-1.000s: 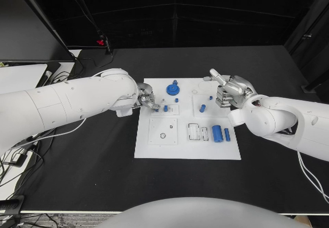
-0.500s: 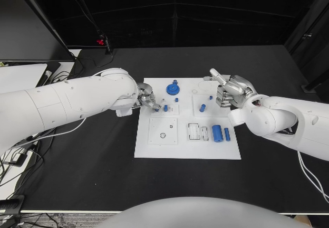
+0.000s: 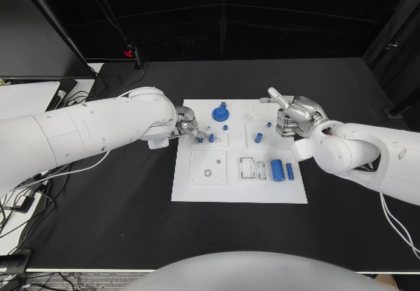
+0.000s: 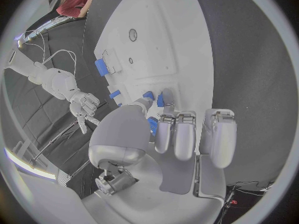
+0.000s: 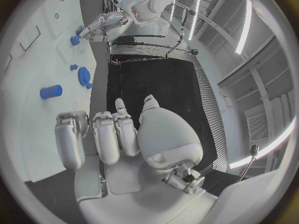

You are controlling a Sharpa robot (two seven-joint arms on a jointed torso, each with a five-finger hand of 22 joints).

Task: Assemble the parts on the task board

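White task board (image 3: pixel 238 193) mid-table, our two hands at its far corners.

Blue parts on it: a gear (image 3: pixel 221 113) at the far edge, a small peg (image 3: pixel 211 138) on the left, a cylinder (image 3: pixel 277 169) near the right edge. Our left hand (image 3: pixel 186 126) reaches over the left edge, its fingertips (image 4: pixel 163 98) just beside the small peg. Our right hand (image 3: pixel 293 117) hovers by the far right corner, fingers curled together on nothing.
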